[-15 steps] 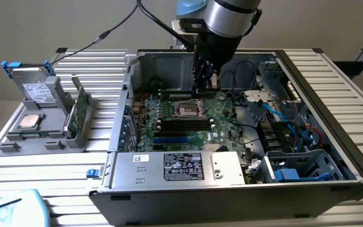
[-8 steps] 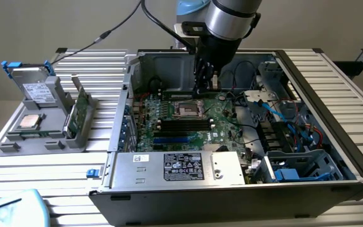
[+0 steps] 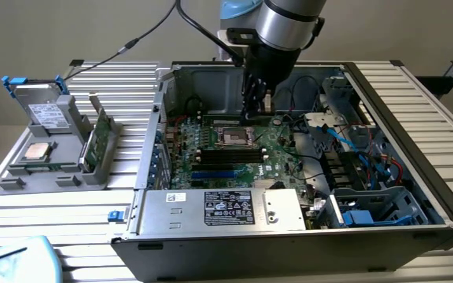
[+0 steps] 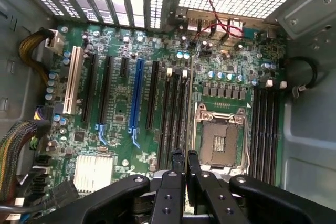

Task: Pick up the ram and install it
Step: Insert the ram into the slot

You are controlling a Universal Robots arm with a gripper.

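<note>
Ram stick point(image 4: 188, 103), a thin green circuit board, hangs edge-on in my black gripper point(image 4: 185, 157), jaws nearly closed on it, above the long black motherboard slots point(image 4: 173, 114); light, stiff and fragile, I judge, best pinched along its top edge.

Green motherboard point(image 4: 121, 103), blue slot point(image 4: 137, 98), white slot point(image 4: 70, 80), black gripper point(image 4: 185, 156), dark ram point(image 4: 188, 103)

The ram point(image 4: 187, 108) stood on edge, pinched between the nearly closed fingers of the end effector point(image 4: 185, 157), and showed as a thin dark strip. It ran parallel to the long black slots point(image 4: 167, 121) beneath it, toward 12 o'clock of the motherboard point(image 3: 278, 147) in the exterior view.
</note>
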